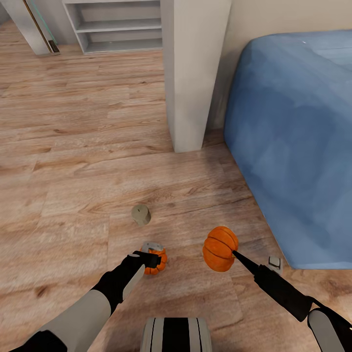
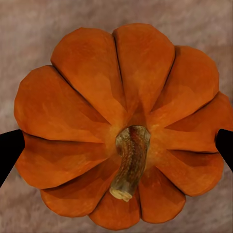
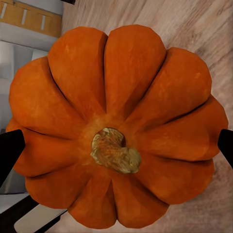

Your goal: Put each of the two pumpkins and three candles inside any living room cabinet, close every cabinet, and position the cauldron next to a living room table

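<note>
the left gripper (image 1: 155,258) in the head view is down at the wood floor (image 1: 78,161), its jaws clamped on a small pumpkin (image 1: 157,264) that sits low there. the right gripper (image 1: 234,254) pinches the second pumpkin (image 1: 220,248) (tilted, its ribs turned sideways), near the blue sofa (image 1: 298,146). a grey-beige candle (image 1: 141,214) stands on the floor beyond the left gripper, apart from both pumpkins, with a white pillar (image 1: 193,73) farther back.

left wrist view: the pumpkin (image 2: 121,126) sits stem-up between the dark fingertips (image 2: 9,148), which touch its sides.

right wrist view: the pumpkin (image 3: 116,124) fills the span between the fingertips (image 3: 9,148), floor behind it.
</note>
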